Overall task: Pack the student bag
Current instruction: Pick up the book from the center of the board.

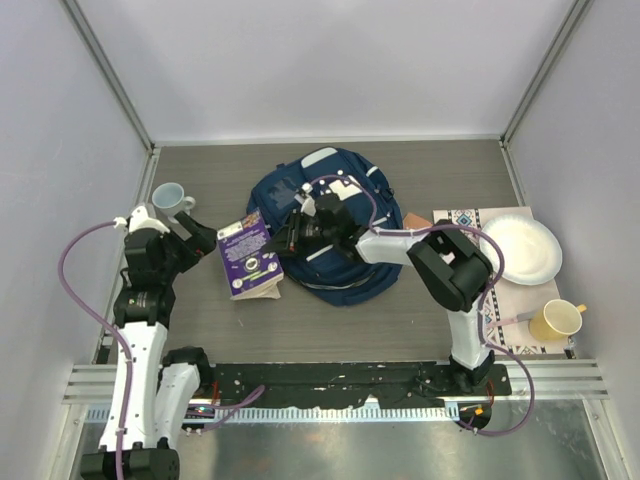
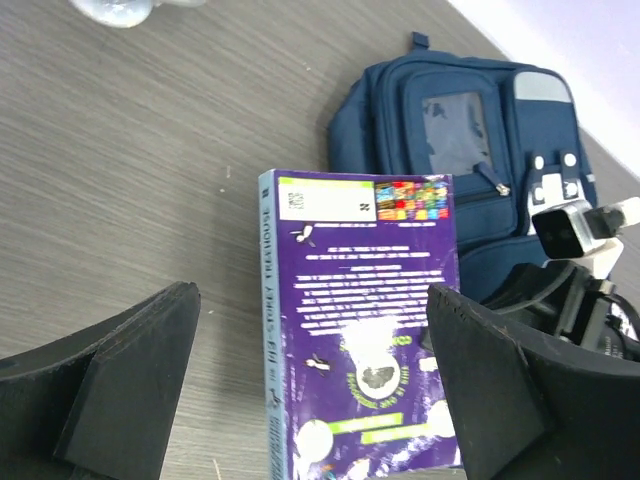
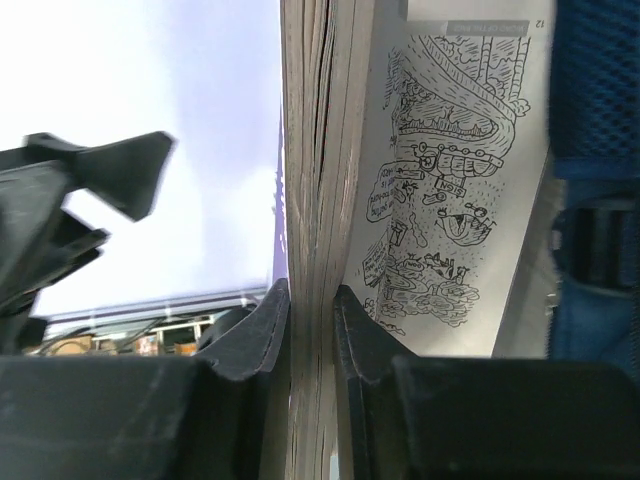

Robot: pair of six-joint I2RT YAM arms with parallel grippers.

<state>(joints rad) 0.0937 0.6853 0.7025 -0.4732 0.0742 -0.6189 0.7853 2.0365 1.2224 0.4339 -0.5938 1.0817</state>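
Large navy blue fabric backpack (image 1: 335,275) lies flat at middle of grey wooden bench (image 1: 410,320), front pockets up. Purple paperback book (image 2: 365,320) is held up just beside it, on left side. Right pincer (image 3: 310,295) narrow, clamped on bundle of pages at book edge; one page with drawings stands apart from bundle. Left pincer (image 2: 312,300) wide, above book, holds nothing.

Judgement: bag soft and floppy, mouth probably not staying open alone; better hold at seam near zipper. Book light, but pages bend and may slip or tear; safer to grip whole thickness near spine.

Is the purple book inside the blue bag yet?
Out. The purple book is held above the table beside the bag, with the right gripper pinching its pages.
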